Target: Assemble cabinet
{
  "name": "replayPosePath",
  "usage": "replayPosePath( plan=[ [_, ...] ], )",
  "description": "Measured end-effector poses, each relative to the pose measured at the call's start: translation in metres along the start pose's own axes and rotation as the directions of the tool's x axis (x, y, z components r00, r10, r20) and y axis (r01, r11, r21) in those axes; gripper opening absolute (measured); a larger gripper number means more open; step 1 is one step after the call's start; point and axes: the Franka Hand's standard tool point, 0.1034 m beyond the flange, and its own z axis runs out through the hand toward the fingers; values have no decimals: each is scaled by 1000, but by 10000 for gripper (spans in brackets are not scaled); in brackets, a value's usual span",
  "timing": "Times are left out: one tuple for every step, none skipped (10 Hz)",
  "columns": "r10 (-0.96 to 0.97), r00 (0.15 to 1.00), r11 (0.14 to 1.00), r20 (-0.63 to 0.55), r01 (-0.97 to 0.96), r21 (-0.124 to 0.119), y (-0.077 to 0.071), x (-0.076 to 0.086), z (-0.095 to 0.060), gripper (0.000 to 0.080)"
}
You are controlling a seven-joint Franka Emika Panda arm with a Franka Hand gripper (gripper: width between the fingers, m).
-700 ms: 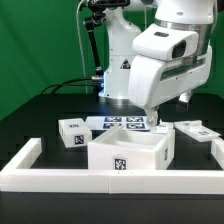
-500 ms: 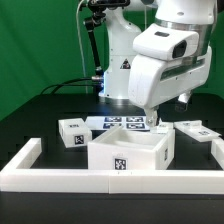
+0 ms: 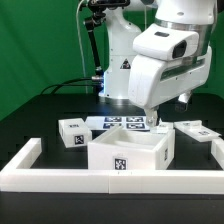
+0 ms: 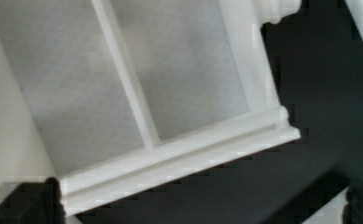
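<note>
Nearest the exterior camera, a long low white rim bar (image 3: 110, 180) runs across the front of the black bench (image 3: 40, 115), with a short arm of the same bar reaching back at each end. Just behind it, near the middle, stands the cabinet's large white box body (image 3: 128, 150), open at the top, with one square black-and-white tag on its front face. Beyond it, toward the exterior view's left, a small white block (image 3: 72, 132) with a tag on its side sits apart from the body. The marker board (image 3: 118, 124) lies flat behind the body. Toward the exterior view's right, a tagged white panel (image 3: 195, 130) lies close to the rim bar's side arm. The pincer (image 3: 150, 121) hangs low over the far right corner of the box body, beneath the bulky white arm (image 3: 165, 55); its jaws are parted, but I cannot tell whether it touches the body. The wrist view shows the white body's open inside with a divider, edged by dark bench, and the pincer's two black fingers wide apart. A green backdrop (image 3: 40, 40) stands farthest back.
</note>
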Motion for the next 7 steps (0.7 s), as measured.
replayPosePath(
  plan=[
    [-47, 999, 999, -15, 46, -10, 10, -12, 4, 798],
    [-61, 997, 998, -45, 60, -29, 8, -24, 16, 798],
    [-74, 994, 997, -76, 71, -42, 0, -32, 26, 798],
    [-96, 990, 994, -100, 90, -61, -5, -37, 31, 798],
    [-99, 990, 994, -99, 94, -57, -13, -42, 36, 798],
    [-99, 990, 994, -99, 93, -59, -11, -41, 35, 798],
    [-99, 990, 994, -100, 93, -60, -10, -40, 35, 798]
  ],
)
